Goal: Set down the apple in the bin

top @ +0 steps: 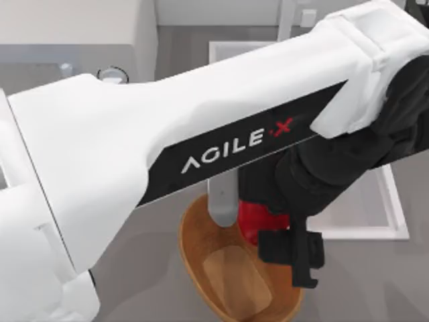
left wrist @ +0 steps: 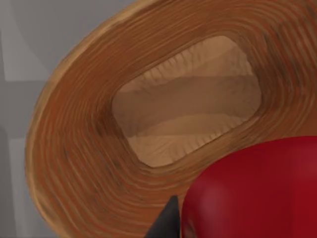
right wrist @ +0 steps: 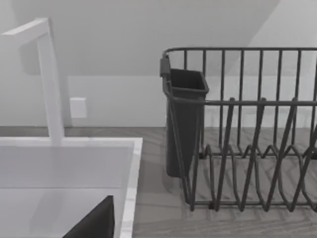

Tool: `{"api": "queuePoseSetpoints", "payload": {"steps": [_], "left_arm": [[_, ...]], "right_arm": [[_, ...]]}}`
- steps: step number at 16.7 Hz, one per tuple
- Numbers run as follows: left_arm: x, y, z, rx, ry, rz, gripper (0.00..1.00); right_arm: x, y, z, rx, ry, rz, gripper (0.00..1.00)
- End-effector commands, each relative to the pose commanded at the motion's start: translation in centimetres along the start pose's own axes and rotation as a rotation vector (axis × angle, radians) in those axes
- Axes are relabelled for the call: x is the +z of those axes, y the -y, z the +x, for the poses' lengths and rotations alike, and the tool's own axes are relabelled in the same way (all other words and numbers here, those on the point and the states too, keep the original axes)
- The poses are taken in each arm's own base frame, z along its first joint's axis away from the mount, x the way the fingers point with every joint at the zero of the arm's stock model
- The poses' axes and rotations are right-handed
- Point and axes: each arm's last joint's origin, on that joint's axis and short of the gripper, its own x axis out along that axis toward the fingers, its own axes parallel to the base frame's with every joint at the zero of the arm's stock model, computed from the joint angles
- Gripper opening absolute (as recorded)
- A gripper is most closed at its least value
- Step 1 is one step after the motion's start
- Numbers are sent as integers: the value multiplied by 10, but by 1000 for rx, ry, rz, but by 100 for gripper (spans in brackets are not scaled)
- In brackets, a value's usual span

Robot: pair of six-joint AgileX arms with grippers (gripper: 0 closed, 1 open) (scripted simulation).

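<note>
The left arm reaches across the top view so that its black hand (top: 289,251) hangs over the oval, orange-brown, wood-look bin (top: 201,265), which sits on the grey table (top: 147,268) just in front of the white rectangular sink basin (top: 375,221). The hand pinches the small, round, bright red apple (top: 258,218) between its fingers, holding it above the bin's far sloping side, not yet down on the lighter flat bottom; the left wrist view shows the apple (left wrist: 257,191) hovering over the bin (left wrist: 74,148), so a release from here would likely drop it inside. The right arm is parked, its camera facing the sink and a dark wire dish rack (right wrist: 247,148); whether its hand is spread cannot be told. Counted: one apple, one bin, one sink, one rack
</note>
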Motion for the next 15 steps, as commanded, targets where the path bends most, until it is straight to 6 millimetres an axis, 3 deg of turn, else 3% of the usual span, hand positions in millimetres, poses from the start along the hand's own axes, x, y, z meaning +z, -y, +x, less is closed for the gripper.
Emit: {"api": "queuePoseSetpoints", "payload": {"steps": [8,15], "left_arm": [[1,2,4,-6,-8,-8,0],[-1,1,48,-11,-9,-4,0]], "right_arm": [[0,0,0,0,0,0,100],[0,0,0,0,0,0,100]]}}
